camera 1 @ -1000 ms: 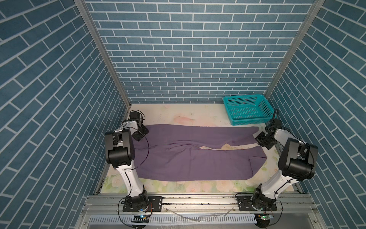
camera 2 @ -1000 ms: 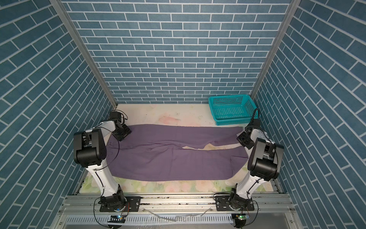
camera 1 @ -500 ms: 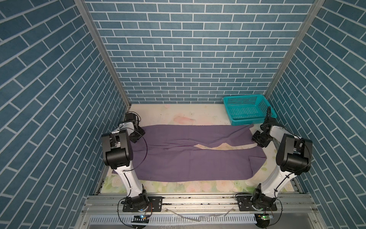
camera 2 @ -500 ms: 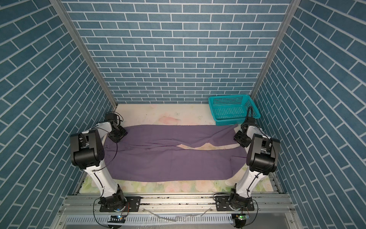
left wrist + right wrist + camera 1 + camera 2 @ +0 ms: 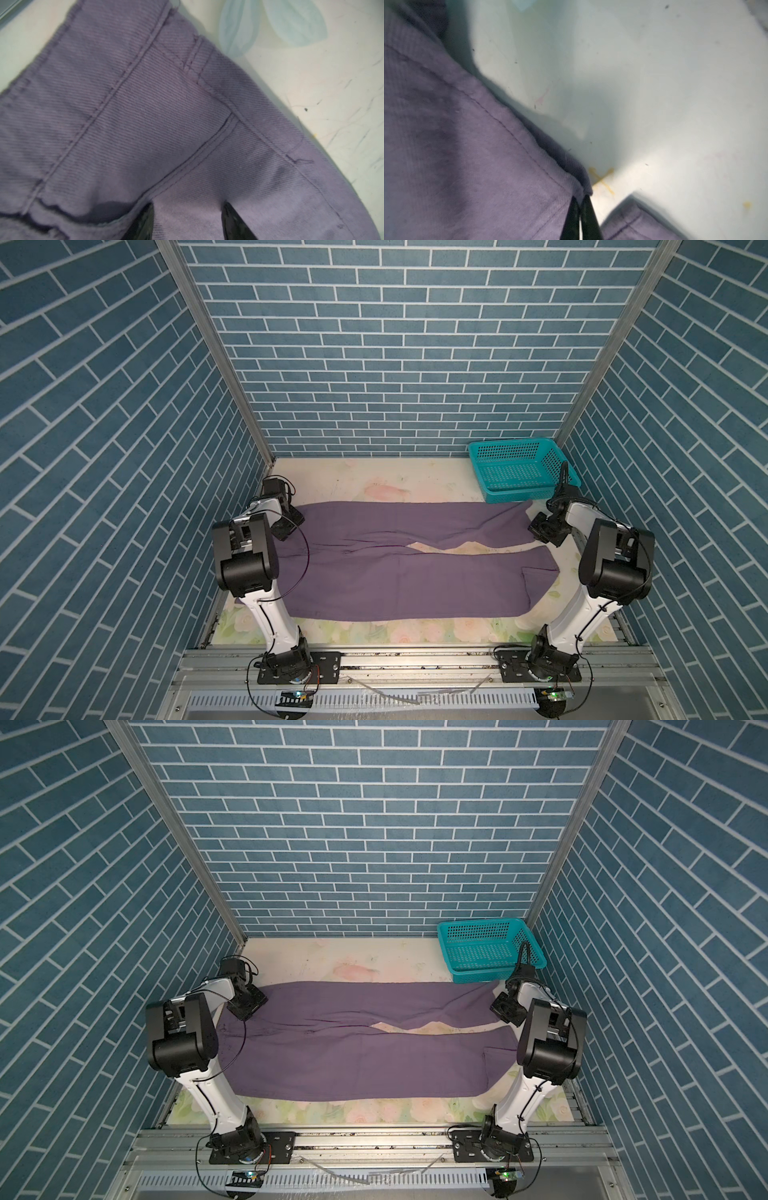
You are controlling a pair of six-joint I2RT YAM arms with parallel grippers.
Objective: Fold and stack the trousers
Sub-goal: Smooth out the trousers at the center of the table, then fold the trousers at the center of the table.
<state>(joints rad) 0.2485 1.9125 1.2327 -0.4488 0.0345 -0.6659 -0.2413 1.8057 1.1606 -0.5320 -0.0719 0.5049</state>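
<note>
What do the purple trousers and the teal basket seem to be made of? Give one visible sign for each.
The trousers: a woven, cotton-like twill with a matt finish. Fine diagonal ribs and stitched seams show in the left wrist view, but the exact fibre cannot be told. The basket: probably moulded plastic, slightly glossy. It has an even teal colour and stiff walls pierced with regular holes.
</note>
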